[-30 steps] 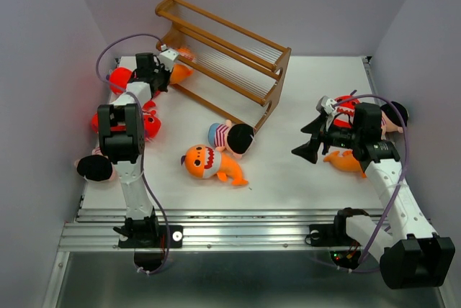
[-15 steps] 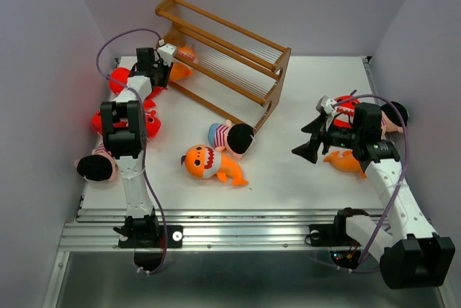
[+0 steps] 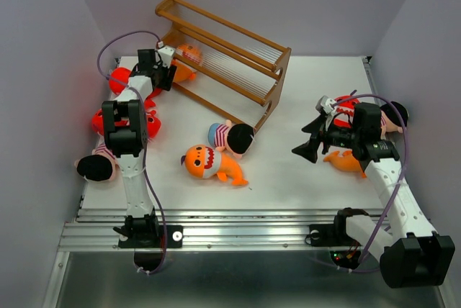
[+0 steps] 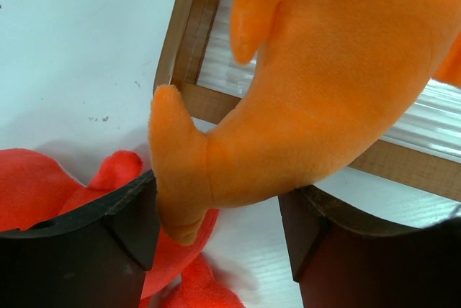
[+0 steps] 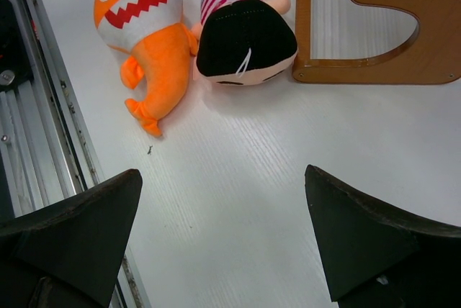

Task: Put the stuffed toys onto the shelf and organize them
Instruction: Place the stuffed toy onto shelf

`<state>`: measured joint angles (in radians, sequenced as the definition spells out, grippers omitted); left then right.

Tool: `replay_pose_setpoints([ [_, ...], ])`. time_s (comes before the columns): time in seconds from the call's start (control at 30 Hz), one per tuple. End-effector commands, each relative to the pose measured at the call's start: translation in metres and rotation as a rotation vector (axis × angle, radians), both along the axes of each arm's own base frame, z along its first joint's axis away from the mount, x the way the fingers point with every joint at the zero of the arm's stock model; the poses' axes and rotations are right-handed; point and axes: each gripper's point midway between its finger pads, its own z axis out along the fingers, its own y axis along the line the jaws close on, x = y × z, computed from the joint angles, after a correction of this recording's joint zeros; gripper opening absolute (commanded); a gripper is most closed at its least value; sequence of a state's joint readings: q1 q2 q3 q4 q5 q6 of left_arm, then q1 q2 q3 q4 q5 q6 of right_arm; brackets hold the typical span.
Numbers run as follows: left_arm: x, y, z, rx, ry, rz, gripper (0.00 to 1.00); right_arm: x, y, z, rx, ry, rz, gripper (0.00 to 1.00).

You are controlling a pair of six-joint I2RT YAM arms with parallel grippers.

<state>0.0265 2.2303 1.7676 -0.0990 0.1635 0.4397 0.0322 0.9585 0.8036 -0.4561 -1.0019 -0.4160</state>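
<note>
Two pincers, neither loaded: the orange shark (image 4: 324, 92) sits at the left end of the shelf (image 3: 230, 56).

The left pincer (image 4: 216, 222) is opening around the orange shark's tail end. Its body reaches over the shelf's lower wooden frame and the pale rails. Whether it rests on a rail or hangs just above cannot be told. A red plush (image 4: 36, 186) lies on the white desk (image 3: 310, 85) just below that pincer. The right pincer (image 5: 223, 250) hovers over bare desk on the right side, its jaws spread wide and holding nothing. A second orange shark (image 5: 140, 34) with a toothy grin lies near the desk's middle. It touches a striped-shirt doll (image 5: 245, 42), whose black hair lies just beside the shelf's near side panel. More plush lie on the desk along its left edge and under the right arm.
</note>
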Motion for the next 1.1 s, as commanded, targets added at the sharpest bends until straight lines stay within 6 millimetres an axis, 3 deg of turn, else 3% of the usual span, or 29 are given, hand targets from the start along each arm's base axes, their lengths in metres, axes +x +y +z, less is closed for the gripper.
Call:
replay_pose_setpoints([
  [0.0, 0.018, 0.007, 0.037, 0.010, -0.093, 0.026, 0.72, 0.005, -0.002, 0.002, -0.007, -0.035, -0.003, 1.00],
  [0.33, 0.020, 0.007, 0.037, 0.001, -0.093, 0.035, 0.69, 0.006, -0.002, 0.002, -0.008, -0.035, -0.006, 1.00],
  [0.53, 0.020, 0.004, 0.036, -0.009, -0.080, 0.019, 0.44, 0.006, -0.003, 0.002, -0.010, -0.036, -0.008, 1.00],
  [0.63, 0.020, 0.004, 0.035, -0.006, -0.075, 0.017, 0.21, 0.006, -0.003, 0.001, -0.010, -0.035, -0.008, 1.00],
  [0.77, 0.021, 0.008, 0.037, 0.001, -0.080, 0.032, 0.07, 0.006, -0.003, 0.001, -0.011, -0.035, -0.009, 1.00],
  [1.07, 0.023, 0.022, 0.042, 0.019, -0.098, 0.102, 0.01, 0.006, -0.003, 0.002, -0.012, -0.036, -0.011, 1.00],
])
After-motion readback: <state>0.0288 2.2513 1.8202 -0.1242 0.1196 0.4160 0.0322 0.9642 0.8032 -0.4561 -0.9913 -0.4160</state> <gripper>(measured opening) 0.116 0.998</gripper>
